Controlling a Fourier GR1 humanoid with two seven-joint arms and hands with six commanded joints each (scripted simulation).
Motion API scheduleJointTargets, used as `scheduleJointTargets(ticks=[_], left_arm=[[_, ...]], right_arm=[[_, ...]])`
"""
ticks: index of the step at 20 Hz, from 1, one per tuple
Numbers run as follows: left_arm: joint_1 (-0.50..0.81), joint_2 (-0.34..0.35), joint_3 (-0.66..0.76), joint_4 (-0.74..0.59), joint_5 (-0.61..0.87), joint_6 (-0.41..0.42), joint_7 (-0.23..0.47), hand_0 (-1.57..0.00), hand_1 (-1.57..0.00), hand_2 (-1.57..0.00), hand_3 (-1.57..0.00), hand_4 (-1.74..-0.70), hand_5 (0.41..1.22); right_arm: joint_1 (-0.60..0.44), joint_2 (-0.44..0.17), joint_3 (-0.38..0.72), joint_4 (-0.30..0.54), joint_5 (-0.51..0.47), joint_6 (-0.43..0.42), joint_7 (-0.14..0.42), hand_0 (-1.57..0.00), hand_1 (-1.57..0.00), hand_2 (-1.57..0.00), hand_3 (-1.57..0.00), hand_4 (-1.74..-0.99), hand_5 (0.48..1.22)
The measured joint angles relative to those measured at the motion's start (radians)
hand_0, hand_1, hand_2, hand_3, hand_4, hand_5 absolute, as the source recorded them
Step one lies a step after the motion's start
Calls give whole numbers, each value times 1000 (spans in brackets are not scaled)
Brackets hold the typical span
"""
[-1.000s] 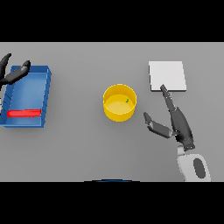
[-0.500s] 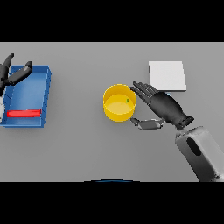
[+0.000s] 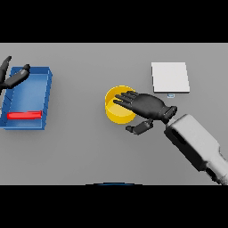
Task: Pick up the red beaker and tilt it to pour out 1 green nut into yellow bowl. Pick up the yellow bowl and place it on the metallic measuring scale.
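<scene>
The yellow bowl [image 3: 116,112] stands at the table's middle. My right hand [image 3: 144,107] reaches over its right rim, fingers straight and spread above the bowl, thumb hanging below beside its wall; nothing is grasped. The red beaker [image 3: 25,116] lies on its side in the blue tray [image 3: 38,84] at the left. My left hand [image 3: 10,76] hovers open over the tray's far left corner. The white square measuring scale [image 3: 170,77] sits at the back right. The bowl's inside is partly hidden by my fingers, and no nut shows.
The blue tray takes up the left side of the grey table. My right forearm [image 3: 196,144] crosses the lower right area.
My right hand has swung left from near the scale and now covers the bowl's right rim. The left hand, beaker and bowl have stayed put.
</scene>
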Motion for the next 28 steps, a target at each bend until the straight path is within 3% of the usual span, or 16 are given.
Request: scheduleJointTargets(ticks=[6,12,16,17,18,19,21,24,28], left_arm=[[-11,-1,-5,13,-9,-3,-1,1,1,1,1,-805,702],[-10,1,-5,28,-10,-12,-13,1,1,1,1,-792,708],[-20,3,-5,43,-17,-10,-12,1,1,1,1,-791,712],[-23,8,-2,46,-14,-18,-11,1,1,1,1,-791,711],[-18,11,1,38,-9,-19,-18,1,1,1,1,-789,710],[-15,6,-2,44,-13,-17,-26,1,1,1,1,-788,710],[-17,7,-1,43,-15,-13,-31,1,1,1,1,-787,707],[-15,10,-4,38,-19,-12,-23,1,1,1,1,-784,712],[-15,16,-4,40,-19,-18,-21,1,1,1,1,-785,712]], right_arm=[[-104,27,67,97,31,95,-4,1,1,1,1,-1168,673],[-159,60,108,220,65,103,-8,1,1,1,-12,-1188,693],[-179,81,108,256,65,115,16,-48,-60,-88,-130,-1261,809],[-179,87,115,265,70,111,13,-193,-183,-189,-215,-1309,891],[-181,83,113,259,69,108,-2,-455,-407,-349,-322,-1363,957],[-177,80,117,258,70,98,-18,-678,-640,-594,-572,-1435,1010],[-172,77,117,247,60,100,-35,-999,-975,-945,-792,-1540,1086],[-182,74,118,252,51,116,-47,-1278,-1266,-1187,-1027,-1637,1152],[-188,69,113,239,37,158,-4,-1451,-1446,-1330,-1171,-1698,1193]])
